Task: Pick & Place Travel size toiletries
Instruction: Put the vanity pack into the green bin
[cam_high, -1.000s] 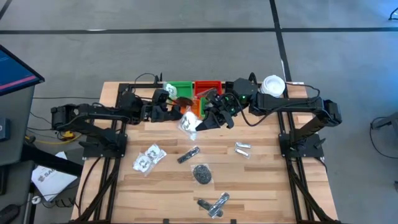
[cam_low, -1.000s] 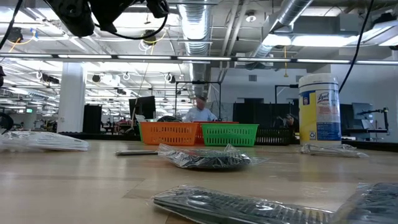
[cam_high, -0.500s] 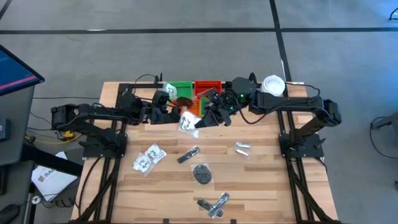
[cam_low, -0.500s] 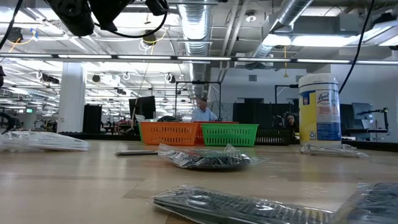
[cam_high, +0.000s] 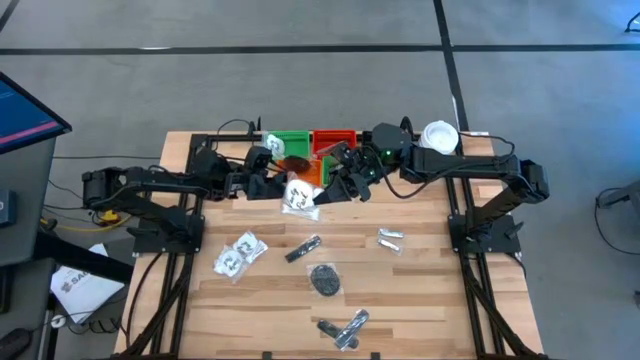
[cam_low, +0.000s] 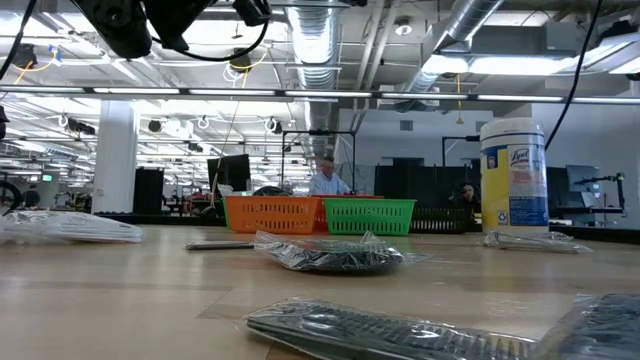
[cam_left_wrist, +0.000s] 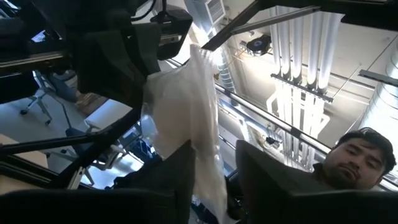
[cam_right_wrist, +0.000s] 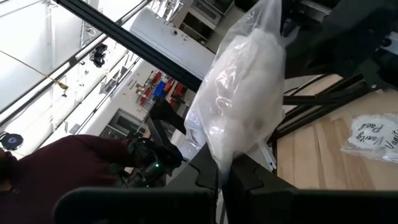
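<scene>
The right gripper (cam_high: 333, 188) pinches a clear plastic packet with white contents (cam_high: 299, 196) by one edge, holding it above the wooden table (cam_high: 420, 290) in front of the green tray (cam_high: 291, 143). The left gripper (cam_high: 272, 184) meets it, its dark fingers (cam_left_wrist: 180, 168) narrowed around the packet's other edge.

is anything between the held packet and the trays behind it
Nothing visible. The clear packet hangs between the left gripper and right gripper, right in front of the orange tray and green tray, with no item between.
</scene>
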